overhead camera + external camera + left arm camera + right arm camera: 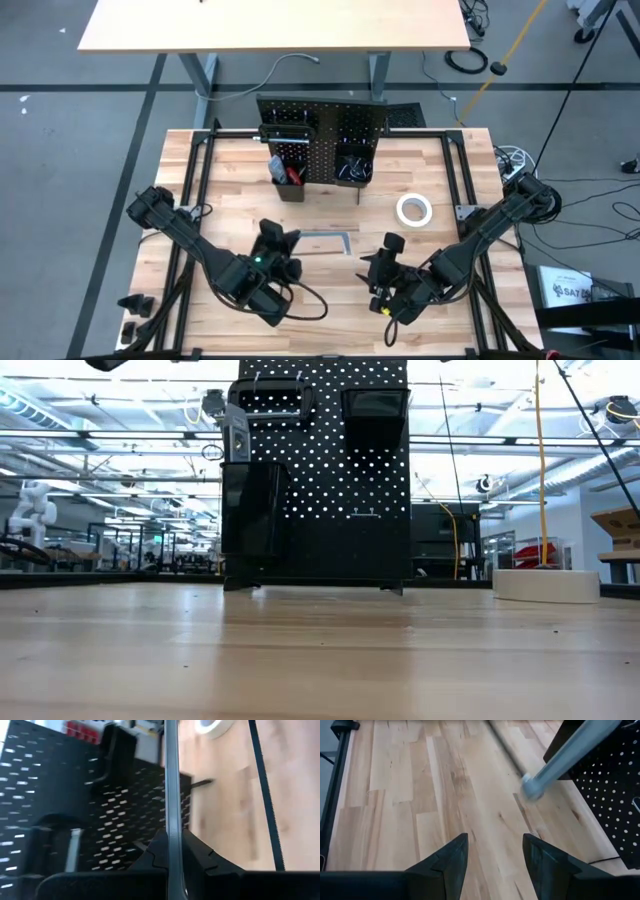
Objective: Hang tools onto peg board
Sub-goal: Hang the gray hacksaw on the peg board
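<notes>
The black peg board (322,128) stands upright at the table's far middle, and it also shows in the low view (330,480). My left gripper (283,243) is shut on the grey hacksaw (328,239), which reaches from it toward the table's right. In the left wrist view the hacksaw's frame bar (170,795) and its blade (265,810) run forward from the fingers. My right gripper (385,268) is open and empty just right of the hacksaw. Its wrist view (492,857) shows the hacksaw's end (565,760) ahead. The white tape roll (413,210) lies flat on the table. My left gripper pinches the hacksaw's frame bar (170,851) between its two fingers. The fingers come about level from the table's left and lie along the bar. The right wrist view shows the saw's free end (532,787) above the tabletop.
Two black bins hang on the board. The left bin (288,178) holds red-handled tools and the right bin (352,170) holds dark ones. A black tool (285,131) hangs at the board's upper left. Bare tabletop lies between the arms and the board.
</notes>
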### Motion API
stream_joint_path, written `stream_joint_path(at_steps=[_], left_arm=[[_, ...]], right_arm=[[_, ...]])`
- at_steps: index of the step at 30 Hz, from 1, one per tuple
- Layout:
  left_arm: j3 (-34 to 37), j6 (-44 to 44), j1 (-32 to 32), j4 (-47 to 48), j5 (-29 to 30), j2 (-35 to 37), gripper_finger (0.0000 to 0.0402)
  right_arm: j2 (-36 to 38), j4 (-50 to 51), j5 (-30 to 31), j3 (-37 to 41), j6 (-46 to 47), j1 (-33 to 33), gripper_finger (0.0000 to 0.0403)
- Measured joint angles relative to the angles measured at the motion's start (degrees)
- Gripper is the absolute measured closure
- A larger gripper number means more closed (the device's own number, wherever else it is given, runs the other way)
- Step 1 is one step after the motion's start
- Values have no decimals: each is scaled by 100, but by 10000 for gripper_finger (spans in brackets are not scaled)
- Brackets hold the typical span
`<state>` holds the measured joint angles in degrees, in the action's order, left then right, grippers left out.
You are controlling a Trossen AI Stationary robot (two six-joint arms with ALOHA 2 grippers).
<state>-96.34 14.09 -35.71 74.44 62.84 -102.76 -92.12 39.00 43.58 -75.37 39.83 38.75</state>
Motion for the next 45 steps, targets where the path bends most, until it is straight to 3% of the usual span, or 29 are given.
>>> stream_joint_path(at_steps=[7,12,18,29,37,45], left_arm=[[-339,631,178,1237,257,152,382],[-366,447,331,1354,366,708,382],[-373,-666,683,1047,793,1465,381],[-373,-4243,1821,-494,811,1981,381],[-373,-4674,2669,-1045,-172,1958,381],[-371,-5051,2825,-1603,-391,2331,381]], right_arm=[[0,83,-34,0,-5,1,220],[0,230,-38,0,-42,-1,220],[0,322,-7,-2,-277,-4,220],[0,331,135,-4,-586,-19,220],[0,461,172,-4,-591,-19,220],[0,992,151,-4,-67,17,220]])
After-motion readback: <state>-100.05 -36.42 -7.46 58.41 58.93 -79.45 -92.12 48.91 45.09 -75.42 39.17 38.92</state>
